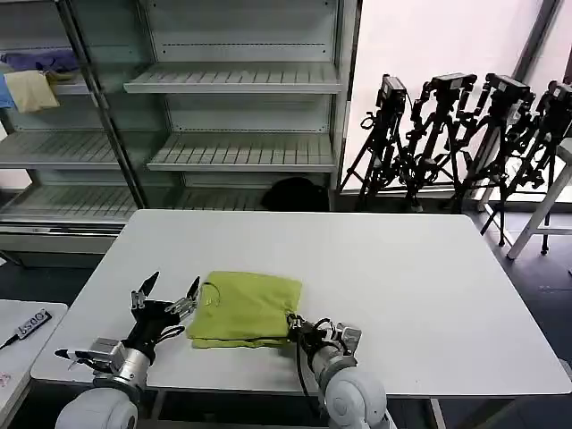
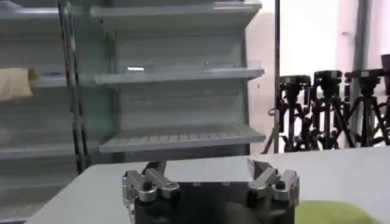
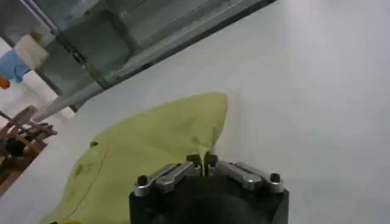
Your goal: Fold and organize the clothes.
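The folded lime yellow-green cotton T-shirt point(image 1: 243, 309) lies near the front edge of the white rectangular table point(image 1: 402, 277). The right gripper point(image 1: 295, 327), low and reaching forward, pinches its near right corner. The left gripper point(image 1: 167, 295) hovers just beside its left edge, fingers spread wide.

The lime yellow-green cotton T-shirt point(image 1: 245, 308) lies folded into a compact, roughly rectangular bundle on the white table, near the table's front edge and left of its middle. Its upper surface is plain and mostly smooth, with a few soft creases and no print showing. The far right corner point(image 1: 295, 284) is slightly rounded and puffed, and layered edges show along the front side. In the right wrist view the cloth point(image 3: 152, 149) spreads flat with one corner pointing away and a stitched seam running along an edge. A small part of it point(image 2: 332, 213) shows in the left wrist view.
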{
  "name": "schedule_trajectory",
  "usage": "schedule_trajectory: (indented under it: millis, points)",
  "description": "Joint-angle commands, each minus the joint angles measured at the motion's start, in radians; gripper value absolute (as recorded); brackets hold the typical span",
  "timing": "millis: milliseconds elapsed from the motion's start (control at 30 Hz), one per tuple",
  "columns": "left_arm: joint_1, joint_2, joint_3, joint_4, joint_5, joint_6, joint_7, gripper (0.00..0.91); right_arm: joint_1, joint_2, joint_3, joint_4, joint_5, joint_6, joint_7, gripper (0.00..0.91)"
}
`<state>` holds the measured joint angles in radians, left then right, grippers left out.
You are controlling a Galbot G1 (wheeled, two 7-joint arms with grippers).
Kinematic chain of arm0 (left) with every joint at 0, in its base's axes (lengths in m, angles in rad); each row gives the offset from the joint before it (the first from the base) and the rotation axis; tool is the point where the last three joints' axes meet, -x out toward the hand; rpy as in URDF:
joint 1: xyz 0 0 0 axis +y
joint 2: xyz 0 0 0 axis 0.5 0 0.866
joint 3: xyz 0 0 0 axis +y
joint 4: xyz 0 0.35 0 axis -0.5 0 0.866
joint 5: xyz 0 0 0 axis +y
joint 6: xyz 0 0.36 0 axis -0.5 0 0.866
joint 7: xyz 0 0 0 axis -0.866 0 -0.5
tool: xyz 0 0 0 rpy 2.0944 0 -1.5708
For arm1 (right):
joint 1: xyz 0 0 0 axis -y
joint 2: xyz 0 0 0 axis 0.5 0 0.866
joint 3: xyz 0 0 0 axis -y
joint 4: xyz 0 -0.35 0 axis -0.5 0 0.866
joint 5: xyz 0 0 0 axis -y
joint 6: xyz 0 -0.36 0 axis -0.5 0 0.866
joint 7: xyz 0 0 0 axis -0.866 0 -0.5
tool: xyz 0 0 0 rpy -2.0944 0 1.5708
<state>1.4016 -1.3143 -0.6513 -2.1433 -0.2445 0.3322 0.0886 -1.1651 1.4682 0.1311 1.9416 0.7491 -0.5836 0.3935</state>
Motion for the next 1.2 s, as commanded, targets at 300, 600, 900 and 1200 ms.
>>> schedule_trajectory:
  millis: [300, 600, 900, 1200]
  points:
    - [-0.004, -0.01, 0.017, 0.007, 0.002, -0.007, -0.002, 0.907, -0.066, -0.091, 0.177, 0.085, 0.018, -0.001, -0.042, 0.0]
    - [-0.004, -0.019, 0.035, 0.014, 0.016, -0.009, -0.001, 0.907, -0.11, -0.157, 0.251, 0.109, 0.025, 0.001, -0.069, 0.0]
    - [0.007, -0.018, 0.03, 0.01, 0.014, -0.012, -0.001, 0.907, -0.124, -0.144, 0.263, 0.101, -0.045, 0.003, -0.11, 0.907]
    - [0.004, -0.016, 0.027, 0.011, 0.008, -0.021, 0.003, 0.907, -0.135, -0.115, 0.335, 0.162, -0.364, 0.006, -0.217, 0.907]
